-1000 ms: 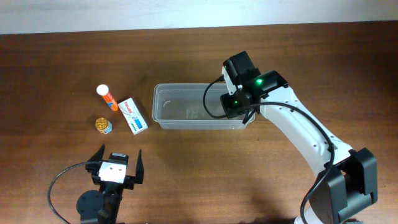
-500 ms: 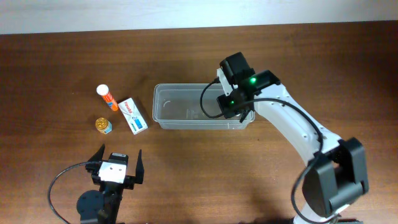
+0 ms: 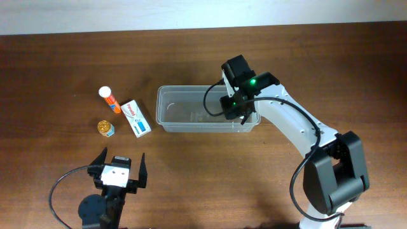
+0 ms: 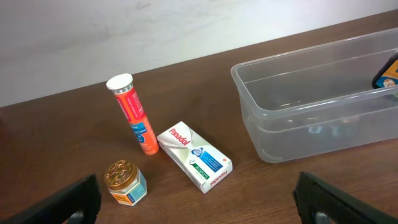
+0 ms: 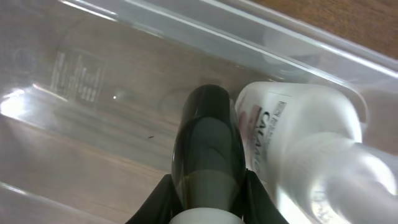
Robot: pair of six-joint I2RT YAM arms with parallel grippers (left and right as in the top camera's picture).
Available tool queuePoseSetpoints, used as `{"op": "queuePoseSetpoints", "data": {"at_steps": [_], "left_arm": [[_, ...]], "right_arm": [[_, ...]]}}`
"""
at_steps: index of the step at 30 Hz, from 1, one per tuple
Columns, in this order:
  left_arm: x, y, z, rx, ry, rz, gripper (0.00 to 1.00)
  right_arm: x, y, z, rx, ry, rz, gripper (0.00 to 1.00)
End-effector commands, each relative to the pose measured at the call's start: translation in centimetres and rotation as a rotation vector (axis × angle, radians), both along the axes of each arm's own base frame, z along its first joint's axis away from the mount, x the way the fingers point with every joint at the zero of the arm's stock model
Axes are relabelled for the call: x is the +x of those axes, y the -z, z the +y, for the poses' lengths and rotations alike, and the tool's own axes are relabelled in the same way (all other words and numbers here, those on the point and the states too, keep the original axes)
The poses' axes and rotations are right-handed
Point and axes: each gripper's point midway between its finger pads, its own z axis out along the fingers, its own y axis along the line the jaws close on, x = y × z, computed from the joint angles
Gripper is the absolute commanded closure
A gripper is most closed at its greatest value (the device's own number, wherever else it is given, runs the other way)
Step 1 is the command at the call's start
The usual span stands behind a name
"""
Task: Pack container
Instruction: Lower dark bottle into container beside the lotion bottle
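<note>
The clear plastic container (image 3: 184, 109) stands mid-table; it also shows in the left wrist view (image 4: 292, 112). My right gripper (image 3: 236, 105) is down inside its right end, shut on a bottle with a dark rounded end (image 5: 208, 146); the fingers (image 5: 157, 200) grip it on both sides. A white bottle (image 5: 298, 134) lies in the container right beside it. My left gripper (image 3: 118, 170) is open and empty near the front left of the table, short of the loose items.
Left of the container lie an orange tube with a white cap (image 3: 109, 100), a white Panadol box (image 3: 136, 118) and a small jar with a gold lid (image 3: 105, 128). All three also show in the left wrist view: tube (image 4: 134, 112), box (image 4: 194, 155), jar (image 4: 124, 182).
My right gripper has shifted a little to the left inside the container's right end, still holding the bottle. The left arm has not moved.
</note>
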Motion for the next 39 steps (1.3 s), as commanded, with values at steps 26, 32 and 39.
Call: {"op": "queuePoseSetpoints", "data": {"at_steps": [26,32,39], "left_arm": [[0.0,0.1,0.2,-0.005,-0.010,-0.001,0.01],[0.0,0.1,0.2,-0.004,-0.010,-0.001,0.01],[0.0,0.1,0.2,-0.005,-0.010,-0.001,0.01]], "right_arm": [[-0.5,0.3,-1.6,-0.055,0.162,0.019,0.81],[-2.0,0.7,-2.0,-0.064,0.181,0.085,0.81],[-2.8,0.8,-2.0,-0.058,0.198,0.120,0.81]]}}
